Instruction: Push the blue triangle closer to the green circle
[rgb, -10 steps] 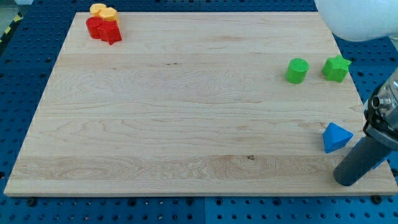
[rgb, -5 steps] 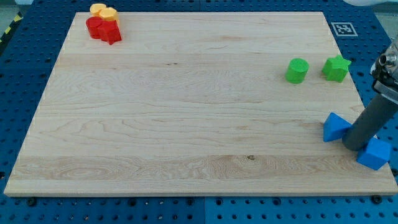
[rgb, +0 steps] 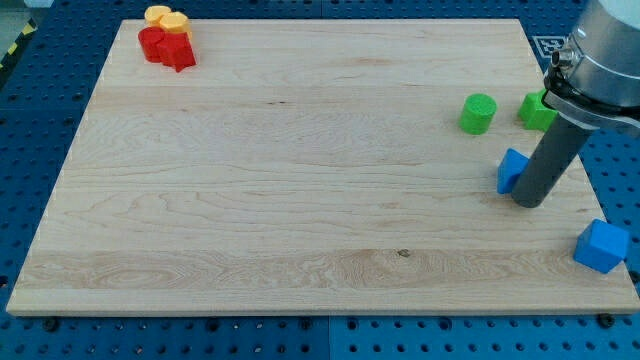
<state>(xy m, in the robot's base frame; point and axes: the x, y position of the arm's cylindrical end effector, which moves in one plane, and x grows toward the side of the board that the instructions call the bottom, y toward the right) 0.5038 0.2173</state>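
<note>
The blue triangle (rgb: 512, 169) lies near the board's right side, partly hidden behind my rod. My tip (rgb: 529, 200) touches its right side, just below and to the right of it. The green circle (rgb: 478, 113) stands above and to the left of the triangle, a short gap away.
A green star (rgb: 534, 110) sits right of the green circle, partly behind the rod. A blue cube (rgb: 602, 246) lies at the board's lower right edge. Red blocks (rgb: 166, 46) and yellow blocks (rgb: 165, 18) cluster at the top left corner.
My tip has moved up and to the left, pushing the blue triangle up-left toward the green circle. The blue cube has come into full view and stays put.
</note>
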